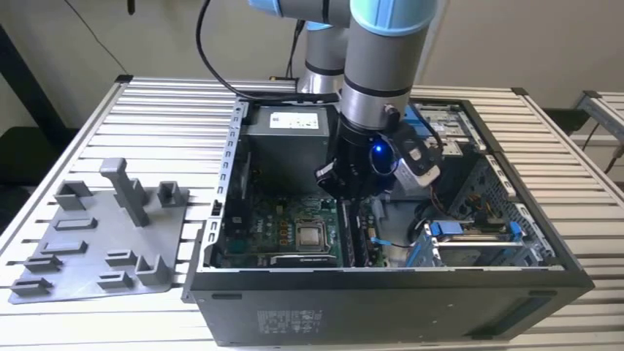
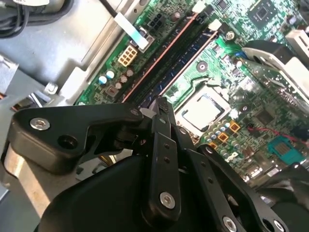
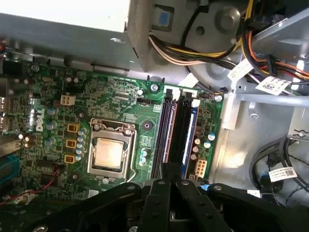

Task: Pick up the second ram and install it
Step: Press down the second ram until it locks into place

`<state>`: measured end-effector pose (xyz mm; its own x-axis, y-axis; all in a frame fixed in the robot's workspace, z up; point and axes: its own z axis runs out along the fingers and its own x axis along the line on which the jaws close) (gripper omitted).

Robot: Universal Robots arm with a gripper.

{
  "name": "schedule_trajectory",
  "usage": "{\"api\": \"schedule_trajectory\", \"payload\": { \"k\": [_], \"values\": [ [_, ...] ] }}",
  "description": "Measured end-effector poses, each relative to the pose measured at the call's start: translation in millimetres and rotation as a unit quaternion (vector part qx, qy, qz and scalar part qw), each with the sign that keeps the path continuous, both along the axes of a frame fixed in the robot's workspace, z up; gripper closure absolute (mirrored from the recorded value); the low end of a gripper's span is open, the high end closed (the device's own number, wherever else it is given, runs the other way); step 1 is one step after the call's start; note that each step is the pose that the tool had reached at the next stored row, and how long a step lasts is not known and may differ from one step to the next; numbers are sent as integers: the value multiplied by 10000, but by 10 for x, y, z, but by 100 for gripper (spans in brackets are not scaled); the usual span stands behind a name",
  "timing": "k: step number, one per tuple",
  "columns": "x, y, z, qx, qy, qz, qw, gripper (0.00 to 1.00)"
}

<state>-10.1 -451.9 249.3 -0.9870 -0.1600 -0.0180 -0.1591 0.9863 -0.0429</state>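
Gripper (image 3: 170,181) fingers look pressed together, pinching nothing I can make out, low centre of frame above the near-black flat memory stick (image 3: 179,129) seated mid-frame; light, rigid, fragile, best held by long edges.

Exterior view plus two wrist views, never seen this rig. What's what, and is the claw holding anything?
The exterior view comes from a camera off the machine. It shows one robot arm reaching down into an open computer case that lies on a slatted table. At the exterior view's left lies a grey plastic holder tray.

Both wrist views come from cameras riding on the arm and look past the black claw at the green motherboard, with its processor and long memory slots.

The claw sits right over those slots. A long dark stick seems to lie in them. I cannot tell whether the claw grips it.
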Motion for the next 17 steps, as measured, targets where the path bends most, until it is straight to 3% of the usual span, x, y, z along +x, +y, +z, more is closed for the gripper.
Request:
{"api": "schedule_trajectory", "payload": {
  "k": [10, 14, 15, 17],
  "values": [
    [-6, 0, 0, 37, -1, 334, 9994, 89],
    [-10, -1, -1, 63, -1, 586, 9983, 89],
    [-10, 0, -2, 92, -3, 645, 9979, 89],
    [-11, 0, -2, 215, -10, 726, 9971, 89]
  ]
}}
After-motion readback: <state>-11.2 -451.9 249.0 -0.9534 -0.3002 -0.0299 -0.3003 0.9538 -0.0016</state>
